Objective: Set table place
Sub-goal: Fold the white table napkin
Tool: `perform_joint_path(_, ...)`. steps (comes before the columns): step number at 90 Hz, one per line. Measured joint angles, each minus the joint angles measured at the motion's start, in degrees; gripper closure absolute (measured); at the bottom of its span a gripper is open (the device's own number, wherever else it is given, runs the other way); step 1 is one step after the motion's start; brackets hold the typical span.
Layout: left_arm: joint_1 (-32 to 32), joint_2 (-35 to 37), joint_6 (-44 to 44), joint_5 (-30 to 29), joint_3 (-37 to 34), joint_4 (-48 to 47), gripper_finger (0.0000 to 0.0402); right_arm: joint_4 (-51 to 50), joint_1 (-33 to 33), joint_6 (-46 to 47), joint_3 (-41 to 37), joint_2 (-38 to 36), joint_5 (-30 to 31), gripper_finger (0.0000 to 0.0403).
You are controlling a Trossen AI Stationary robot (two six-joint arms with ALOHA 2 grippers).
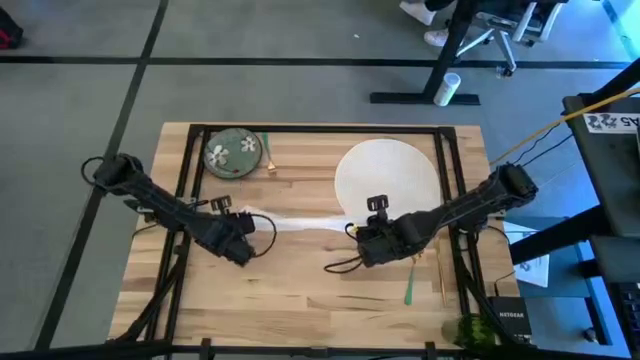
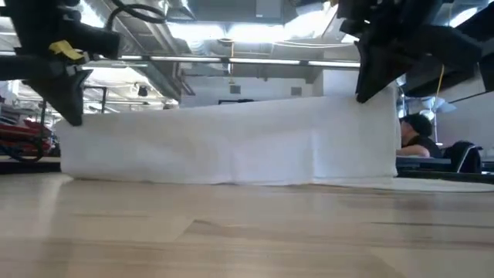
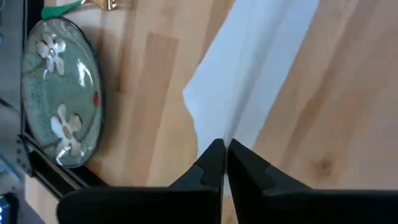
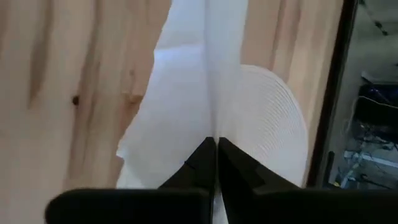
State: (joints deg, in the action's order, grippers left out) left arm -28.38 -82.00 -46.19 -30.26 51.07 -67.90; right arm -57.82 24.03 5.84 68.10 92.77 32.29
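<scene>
In the low view the hanging white napkin [image 2: 231,139] hides the large round white plate and the small green flowered dish behind it; in the high view the green tumbler [image 1: 470,330] at the table's near right corner is blurred, half behind a black frame bar

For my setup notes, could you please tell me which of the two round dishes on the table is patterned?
The small green dish near the table's far left corner: it carries white flowers, whereas the large white plate is plain.

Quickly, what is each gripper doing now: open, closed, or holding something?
Left gripper: closed on one end of the napkin.
Right gripper: closed on the napkin's other end.
</scene>
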Motion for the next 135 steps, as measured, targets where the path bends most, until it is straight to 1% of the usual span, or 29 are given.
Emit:
perform_joint_path(6,-0.78,0.0,-1.41,0.0,-0.25,-0.07,0.0401,1.6,0.47,-0.01,0.0,0.0,-1.7,0.0403)
perform_joint_path(15,-1.51,0.0,-2.83,0.0,-0.64,-0.01,0.0401,4.45,0.92,0.38,0.0,0.0,-6.26,0.04)
perform_joint_path(25,-1.75,0.0,-3.55,0.01,-0.87,-0.05,0.0401,7.93,1.25,0.07,0.0,0.1,-10.43,0.0384)
perform_joint_path(34,-1.77,0.0,-3.93,0.0,-0.87,-0.04,0.0401,10.31,1.52,-0.11,0.0,0.13,-12.81,0.0354)
perform_joint_path(47,-1.77,0.0,-3.91,0.0,-0.87,-0.04,0.0401,12.02,1.53,-0.33,0.0,0.13,-15.15,0.0297)
perform_joint_path(61,-1.77,0.0,-3.92,0.0,-0.87,-0.02,0.0401,12.17,1.53,-0.53,0.0,0.13,-15.45,0.0243)
perform_joint_path(72,-1.77,0.0,-3.96,0.0,-0.87,-0.02,0.0402,12.26,1.51,-0.56,0.0,0.13,-15.45,0.0219)
perform_joint_path(82,-1.78,0.0,-3.85,1.04,-0.87,0.04,0.0402,12.26,1.51,-0.56,0.0,0.14,-15.45,0.0216)
perform_joint_path(93,-2.81,0.0,-3.93,3.15,-0.87,0.9,0.0402,12.1,1.51,-0.58,0.0,0.15,-15.4,0.0226)
perform_joint_path(106,-4.94,0.0,-3.96,6.97,-0.87,5.27,0.0402,11.01,1.49,-0.6,-0.16,0.15,-14.9,0.0238)
perform_joint_path(135,-9.11,-0.02,-5.31,8.03,-0.87,16.08,0.0402,11.4,1.45,-0.13,-3.89,0.17,-14.97,0.0242)
